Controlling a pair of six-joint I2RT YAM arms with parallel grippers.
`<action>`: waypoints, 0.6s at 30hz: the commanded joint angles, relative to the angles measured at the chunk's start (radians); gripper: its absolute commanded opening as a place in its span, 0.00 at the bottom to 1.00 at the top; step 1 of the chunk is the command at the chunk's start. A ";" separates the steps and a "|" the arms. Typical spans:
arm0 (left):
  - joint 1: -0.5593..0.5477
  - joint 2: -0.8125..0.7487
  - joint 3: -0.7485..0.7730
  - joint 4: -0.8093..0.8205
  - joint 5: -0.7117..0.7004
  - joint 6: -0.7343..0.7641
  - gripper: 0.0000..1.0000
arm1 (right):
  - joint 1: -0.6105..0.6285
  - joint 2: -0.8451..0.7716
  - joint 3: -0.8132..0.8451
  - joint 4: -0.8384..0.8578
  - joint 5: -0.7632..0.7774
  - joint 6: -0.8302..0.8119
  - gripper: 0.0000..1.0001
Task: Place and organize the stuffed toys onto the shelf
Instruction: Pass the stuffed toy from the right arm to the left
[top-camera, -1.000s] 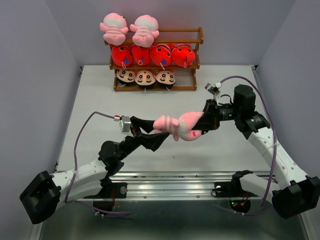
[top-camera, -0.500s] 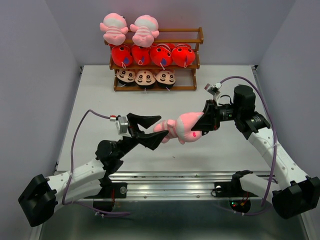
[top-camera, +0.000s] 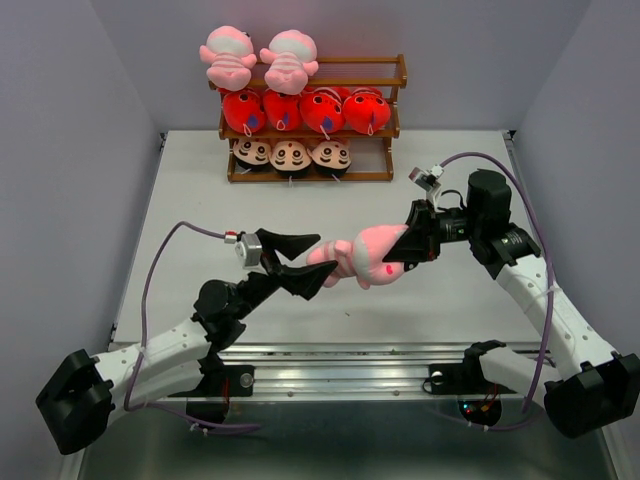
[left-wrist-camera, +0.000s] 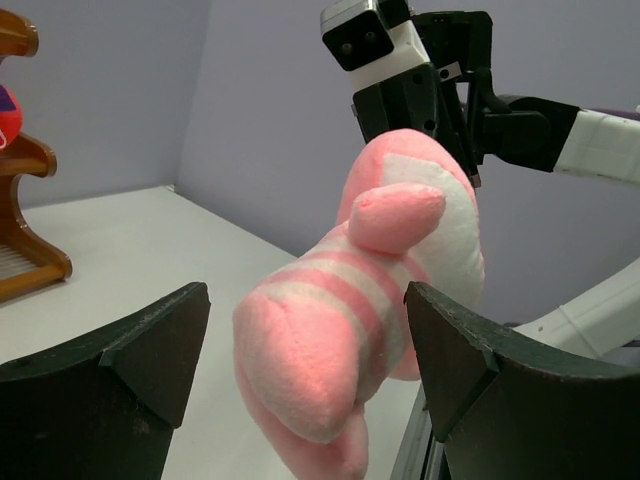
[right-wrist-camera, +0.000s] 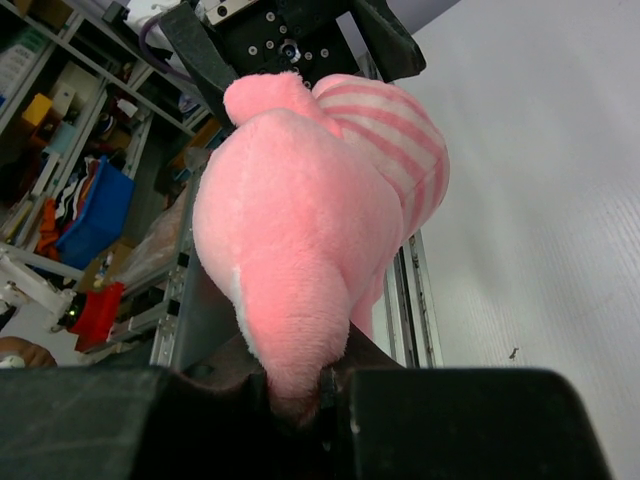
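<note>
A pink striped toy (top-camera: 365, 255) is held in the air above the middle of the desk (top-camera: 200, 200), clear of its surface. It is pinched at its plain pink end by the right jaws, which are pressed in tight on the plush. From the right wrist view the toy is seen bulging out of the narrow gap between them. The right arm (top-camera: 520, 260) is reached in from the right side of the desk.

The striped end of the toy is pointed toward the left arm (top-camera: 180, 345). The left jaws are spread wide, and the striped end is seen just between their tips. A clear gap is seen on one side. On the other side it cannot be told whether the plush is touched.

The shelf (top-camera: 395, 75) is set at the far edge of the desk, well apart from both arms. Two pink toys (top-camera: 228, 55) are seated side by side on the left part of its top tier. Four red fish (top-camera: 322, 110) are lined up abreast on the middle tier. Three dolls (top-camera: 290, 155) are placed in a row on the bottom tier, toward the left.
</note>
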 joint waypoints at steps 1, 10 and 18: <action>-0.004 -0.005 -0.018 0.056 -0.019 0.000 0.91 | -0.012 -0.016 0.048 0.027 -0.038 -0.010 0.01; -0.004 0.074 -0.021 0.173 0.061 -0.063 0.86 | -0.012 -0.016 0.057 0.025 -0.033 -0.011 0.01; -0.004 0.056 -0.062 0.182 0.062 -0.074 0.86 | -0.022 -0.020 0.068 0.025 -0.029 -0.017 0.01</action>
